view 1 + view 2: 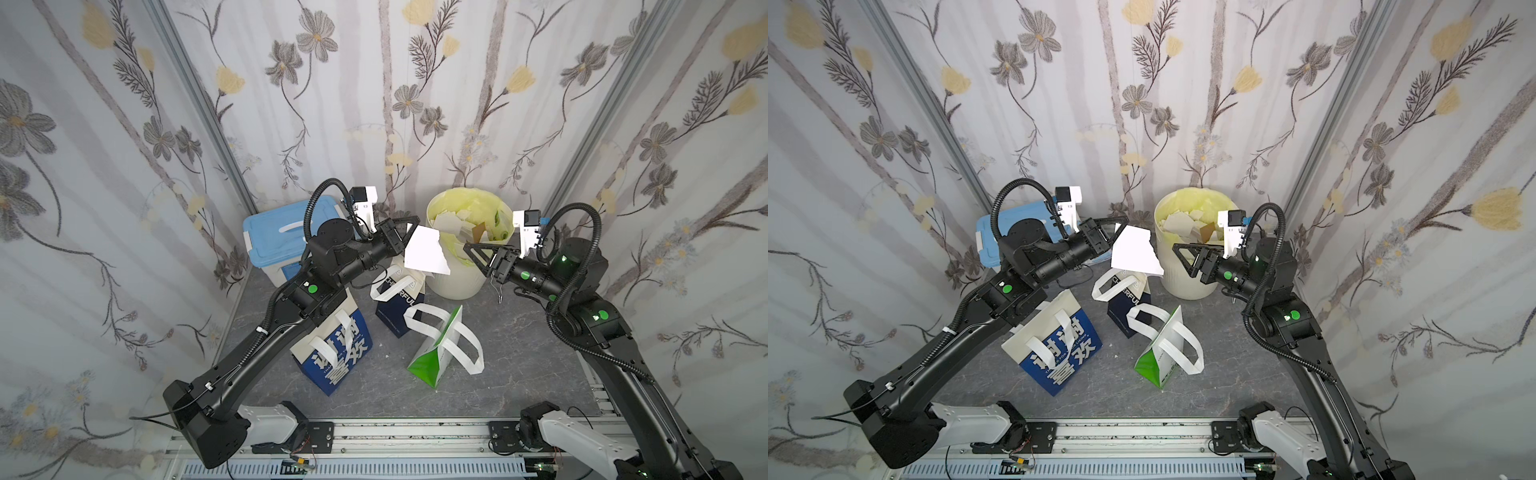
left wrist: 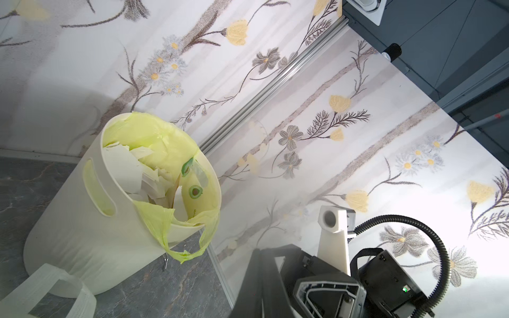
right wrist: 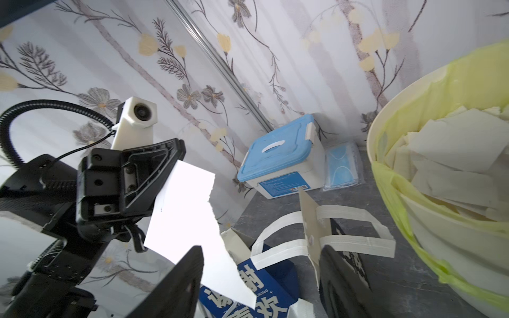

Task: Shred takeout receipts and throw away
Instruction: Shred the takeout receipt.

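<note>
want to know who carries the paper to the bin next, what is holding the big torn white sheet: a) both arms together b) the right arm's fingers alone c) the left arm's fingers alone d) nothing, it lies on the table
c: the left gripper has its fingers shut on an edge of the torn receipt, while the right gripper is open and empty beside the bin.

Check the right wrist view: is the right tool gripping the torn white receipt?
No: the right tool stands open, while the receipt is pinched in the shut left tool.
</note>
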Available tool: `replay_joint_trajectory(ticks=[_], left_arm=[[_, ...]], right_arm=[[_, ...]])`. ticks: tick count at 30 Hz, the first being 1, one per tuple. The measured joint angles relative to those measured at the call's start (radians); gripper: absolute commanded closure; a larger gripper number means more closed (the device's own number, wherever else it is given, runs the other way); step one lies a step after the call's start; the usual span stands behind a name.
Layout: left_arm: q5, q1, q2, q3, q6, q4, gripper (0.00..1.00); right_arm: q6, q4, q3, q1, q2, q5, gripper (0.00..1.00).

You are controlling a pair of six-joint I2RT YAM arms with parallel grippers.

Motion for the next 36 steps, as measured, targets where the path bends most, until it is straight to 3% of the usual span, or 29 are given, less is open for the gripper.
replay_joint_trajectory(ticks=[9, 22, 25, 34, 36], left_arm=[[0.000, -0.026, 0.016, 0.000, -0.035, 0.056, 1.00], [-0.003, -0.032, 0.019, 0.000, -0.056, 0.087, 1.00], [-0.004, -0.034, 0.021, 0.000, -0.058, 0.094, 1.00], [-0.007, -0.037, 0.023, 0.000, -0.061, 0.094, 1.00], [-0.008, -0.038, 0.021, 0.000, -0.060, 0.094, 1.00]], right_arm=[[0.133, 0.196, -0.052, 0.079, 0.002, -0.074, 0.21], [0.147, 0.236, -0.061, 0.099, 0.032, -0.082, 0.25], [0.158, 0.246, -0.064, 0.113, 0.043, -0.089, 0.38], [0.220, 0.348, -0.080, 0.120, 0.047, -0.107, 0.95], [0.237, 0.360, -0.082, 0.120, 0.048, -0.105, 1.00]])
